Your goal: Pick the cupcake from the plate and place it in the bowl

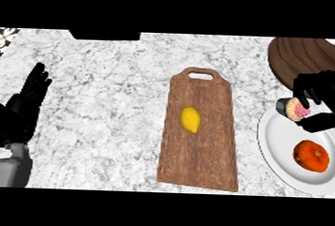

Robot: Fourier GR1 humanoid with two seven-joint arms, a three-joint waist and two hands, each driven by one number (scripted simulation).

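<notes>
A cupcake with pink frosting and a dark wrapper lies tilted on its side at the upper edge of the white plate at the right. My right hand is curled round it, fingers above and thumb below, and hides part of it. I cannot tell whether the cupcake still touches the plate. The brown wooden bowl sits at the top right, just behind the hand. At the left edge my left hand rests open with fingers up.
An orange fruit lies on the plate near its middle. A wooden cutting board with a yellow lemon on it occupies the counter's centre. A dark object sits at the counter's far edge.
</notes>
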